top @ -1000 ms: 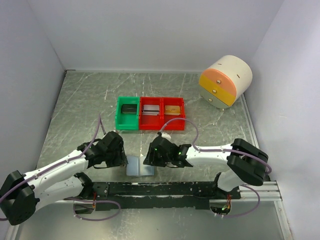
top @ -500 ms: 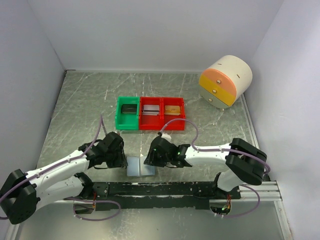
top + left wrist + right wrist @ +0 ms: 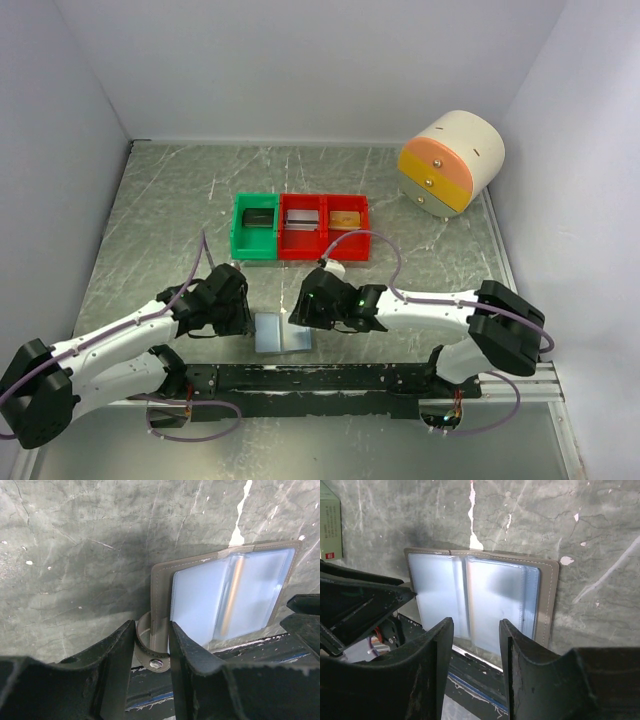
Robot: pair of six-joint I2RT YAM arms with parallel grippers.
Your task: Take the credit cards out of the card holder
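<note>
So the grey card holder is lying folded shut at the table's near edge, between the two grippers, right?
Not quite: the card holder lies opened out, not folded shut; the right wrist view shows both pale blue pocket panels facing up. It is at the near edge of the table, between the left gripper and right gripper.
</note>
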